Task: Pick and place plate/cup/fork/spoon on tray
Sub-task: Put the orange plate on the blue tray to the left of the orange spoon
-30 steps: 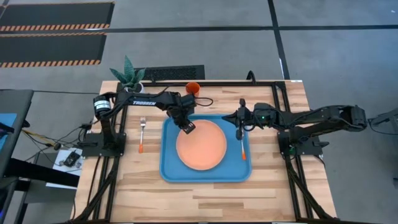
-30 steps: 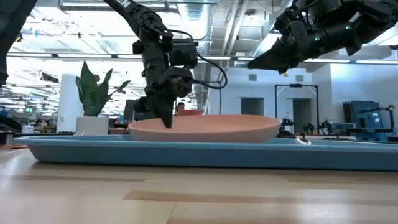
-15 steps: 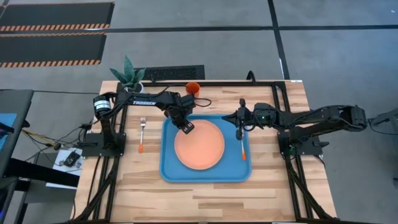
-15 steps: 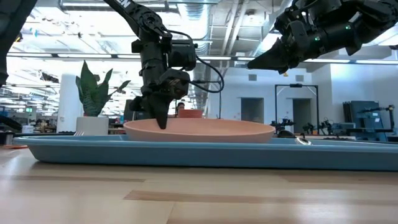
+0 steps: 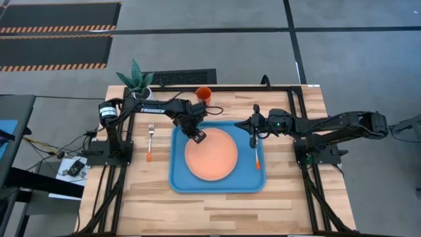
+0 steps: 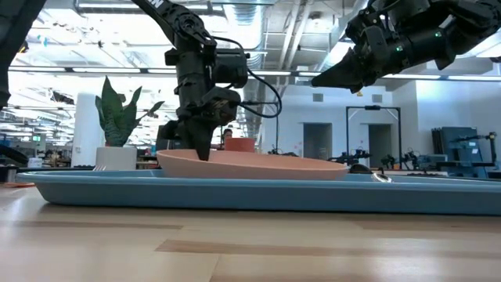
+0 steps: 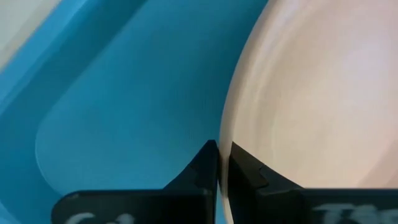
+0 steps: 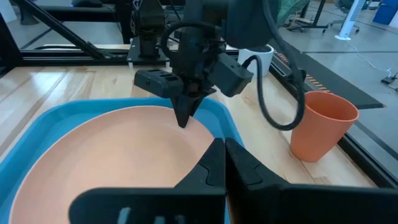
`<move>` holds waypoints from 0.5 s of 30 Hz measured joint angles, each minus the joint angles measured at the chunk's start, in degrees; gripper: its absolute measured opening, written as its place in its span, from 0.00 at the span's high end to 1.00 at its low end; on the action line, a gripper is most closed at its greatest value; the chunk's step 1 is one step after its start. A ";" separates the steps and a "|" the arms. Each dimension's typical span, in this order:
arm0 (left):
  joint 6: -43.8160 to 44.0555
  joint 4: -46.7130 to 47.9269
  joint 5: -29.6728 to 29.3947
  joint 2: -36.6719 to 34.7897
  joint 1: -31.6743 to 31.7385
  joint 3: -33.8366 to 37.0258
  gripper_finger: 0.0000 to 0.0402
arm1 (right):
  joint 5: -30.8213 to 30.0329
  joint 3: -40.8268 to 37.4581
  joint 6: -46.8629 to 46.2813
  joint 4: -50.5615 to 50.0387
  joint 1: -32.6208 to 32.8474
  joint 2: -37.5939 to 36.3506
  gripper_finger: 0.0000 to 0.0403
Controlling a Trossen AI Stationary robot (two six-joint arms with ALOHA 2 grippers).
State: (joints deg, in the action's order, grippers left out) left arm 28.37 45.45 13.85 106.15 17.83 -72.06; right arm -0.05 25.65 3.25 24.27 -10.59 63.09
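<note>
The salmon plate (image 5: 212,155) lies in the light-blue tray (image 5: 179,185), tilted in the low view (image 6: 258,163) with its left side raised. My left gripper (image 5: 197,136) is shut on the plate's far-left rim. My right gripper (image 5: 253,133) hangs shut and empty above the tray's right part, over the spoon (image 5: 257,157), which lies on the tray floor right of the plate. The fork (image 5: 150,141) lies on the table left of the tray. The orange cup (image 5: 204,93) stands upright beyond the tray's far edge. My left gripper pinches the plate's rim (image 7: 223,134) at its far-left side between its two fingers, one over the plate's upper face and one outside the rim. The fingers (image 6: 202,147) point down from above. That side of the plate is raised; the opposite rim (image 6: 340,167) rests on the tray.
A white pot with a spiky green plant (image 5: 136,80) stands at the table's far-left corner. Black frame rails (image 5: 309,178) run along both table sides. Bare wood lies near the front edge (image 5: 217,210).
My left gripper has drawn the plate a little toward the table's left. The plate, level a second ago, now tilts with its left side up and its right side on the tray.
</note>
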 joint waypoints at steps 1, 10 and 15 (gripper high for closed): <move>-0.01 0.04 -0.20 0.00 -0.17 0.27 0.99 | 0.00 0.02 0.00 0.00 0.00 0.00 0.98; 1.90 -2.63 0.00 -0.04 -0.35 3.04 0.99 | 0.00 0.04 0.24 -0.09 0.00 0.00 0.98; 2.35 -2.99 0.25 -0.07 -0.45 3.07 0.99 | 0.00 0.04 0.26 -0.13 0.00 0.00 0.98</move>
State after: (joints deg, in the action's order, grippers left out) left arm 30.72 42.46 14.10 106.08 17.38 -68.99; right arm -0.05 25.69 3.51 24.14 -10.59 63.09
